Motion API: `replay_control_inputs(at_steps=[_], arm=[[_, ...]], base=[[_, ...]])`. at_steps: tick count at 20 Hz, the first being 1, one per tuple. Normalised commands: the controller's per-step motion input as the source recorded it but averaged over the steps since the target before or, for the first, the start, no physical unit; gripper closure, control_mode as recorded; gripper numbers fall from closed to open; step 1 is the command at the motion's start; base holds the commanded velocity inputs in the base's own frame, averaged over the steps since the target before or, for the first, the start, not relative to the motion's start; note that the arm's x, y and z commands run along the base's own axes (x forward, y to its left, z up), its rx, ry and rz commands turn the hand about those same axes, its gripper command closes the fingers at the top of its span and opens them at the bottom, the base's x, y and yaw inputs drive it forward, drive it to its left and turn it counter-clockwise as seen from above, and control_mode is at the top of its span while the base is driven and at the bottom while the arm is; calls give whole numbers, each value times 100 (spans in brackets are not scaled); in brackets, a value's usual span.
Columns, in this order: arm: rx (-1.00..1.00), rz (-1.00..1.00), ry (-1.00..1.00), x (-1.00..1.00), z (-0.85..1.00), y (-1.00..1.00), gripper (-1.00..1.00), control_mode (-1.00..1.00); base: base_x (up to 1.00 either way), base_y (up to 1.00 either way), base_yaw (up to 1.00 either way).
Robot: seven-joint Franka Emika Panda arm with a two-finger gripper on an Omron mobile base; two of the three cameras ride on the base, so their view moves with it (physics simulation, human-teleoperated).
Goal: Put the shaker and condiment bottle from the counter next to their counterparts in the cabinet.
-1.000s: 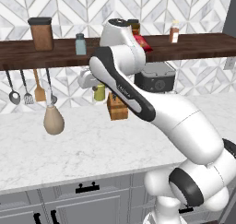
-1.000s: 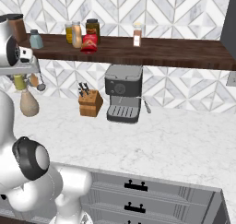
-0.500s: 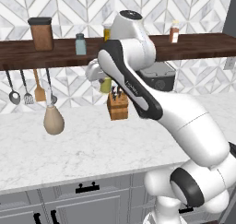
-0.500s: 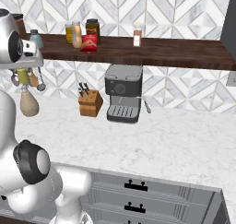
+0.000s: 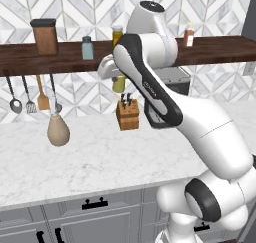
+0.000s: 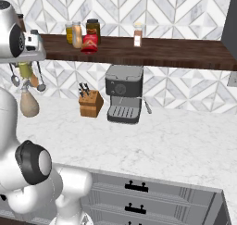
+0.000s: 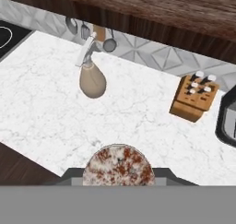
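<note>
My gripper [image 5: 119, 80] is shut on the shaker [image 5: 119, 84], a small yellow-green cylinder hanging just under the front edge of the cabinet [image 5: 60, 62], the dark wooden shelf. From the right, the shaker [image 6: 25, 70] sits below my hand at the shelf's left end. In the hand view its speckled brownish-pink cap [image 7: 119, 168] stands between the fingers, above the counter [image 7: 46, 112]. The condiment bottle [image 6: 89, 42], glossy red, lies on the cabinet [image 6: 162, 50] beside yellow and dark jars.
A pale blue-grey shaker [image 5: 87, 48] and a brown canister [image 5: 45, 36] stand on the shelf left of my arm. A knife block [image 5: 128, 114], a coffee machine [image 6: 122, 99], hanging utensils [image 5: 30, 94] and a beige pear-shaped holder [image 5: 58, 129] line the back wall.
The arm has lifted the shaker up and a little to the right, from mid-wall height to just under the shelf's edge. The grip has stayed shut.
</note>
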Motion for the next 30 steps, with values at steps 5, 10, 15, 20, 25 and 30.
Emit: replay_control_inputs(at_steps=[5,10,15,20,25,30], arm=[[0,0,-8,8,26,-10,100,-100],[0,0,-6,15,30,-3,100,-100],[0,0,-8,13,33,0,100,-100],[0,0,-6,11,19,0,100,-100],[0,0,-3,20,0,0,100,-100],[0,0,-5,34,0,0,100,-100]], base=[[0,0,0],[0,0,0],[0,0,0],[0,0,0],[0,0,0],[0,0,0]])
